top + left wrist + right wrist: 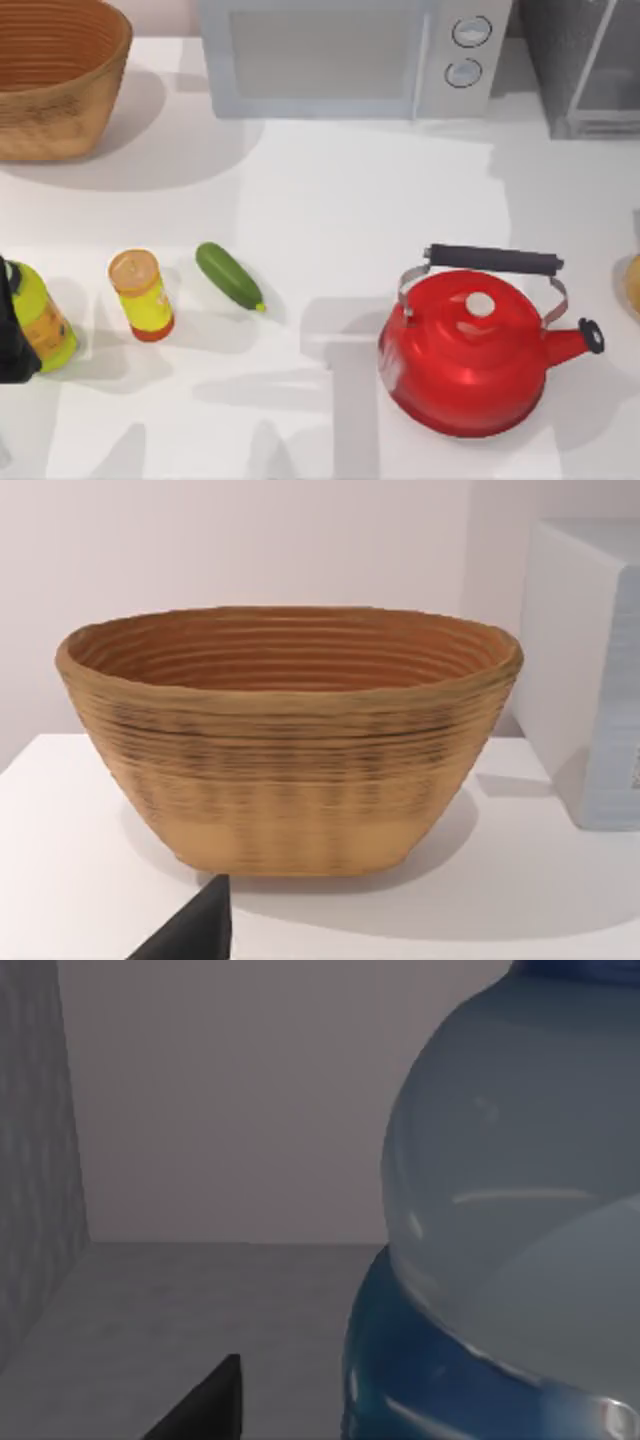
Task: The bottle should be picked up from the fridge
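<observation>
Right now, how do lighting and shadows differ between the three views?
Top view: bright, with soft grey shadows beside the kettle, cucumber and basket. Left wrist view: evenly lit, a faint shadow under the basket. Right wrist view: dim grey inside the fridge, streaky highlights on the bottle looming close.
</observation>
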